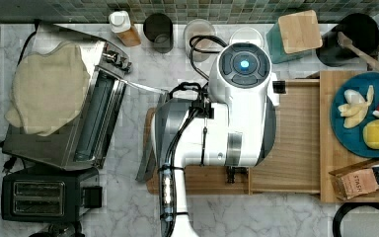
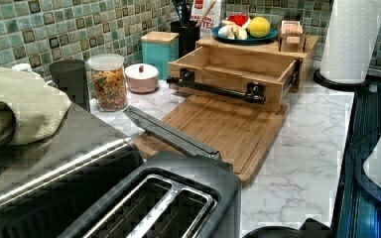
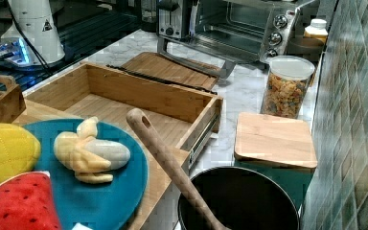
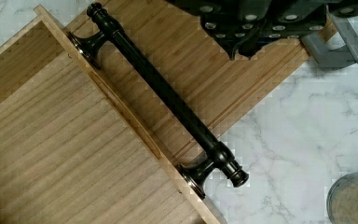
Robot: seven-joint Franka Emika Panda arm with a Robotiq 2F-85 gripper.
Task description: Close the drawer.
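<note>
Wrist view looks straight down on the drawer (image 4: 65,154), which stands pulled out, its grained wooden bottom bare. A dark metal bar handle (image 4: 165,95) runs along the drawer's front rim on two flared mounts. Past the handle lies a flat bamboo cutting board (image 4: 242,70), and past that the white marbled table (image 4: 298,140). The dark underside of the pincer (image 4: 254,25) hangs above the cutting board, apart from the handle; I cannot tell whether its fingers are spread or pressed together.

In the left view the drawer (image 2: 233,69) juts out of a low wooden stand (image 2: 302,54) toward the cutting board (image 2: 218,131), its front overhanging the board's far edge. On the stand sit a blue plate (image 2: 245,38) of toy fruit and a small box of tea bags (image 2: 290,34). A paper towel roll (image 2: 352,37) stands at the left view's right.

In the top view the white arm (image 1: 227,118) covers much of the drawer (image 1: 296,138). A toaster oven (image 1: 79,123) with its door (image 1: 150,123) dropped open sits at the top view's left, a folded cloth (image 1: 44,86) on its roof, a black toaster (image 1: 44,197) beside it.

In the right view a jar of pasta (image 3: 287,86) stands beside a teal canister with a wooden lid (image 3: 273,141).
</note>
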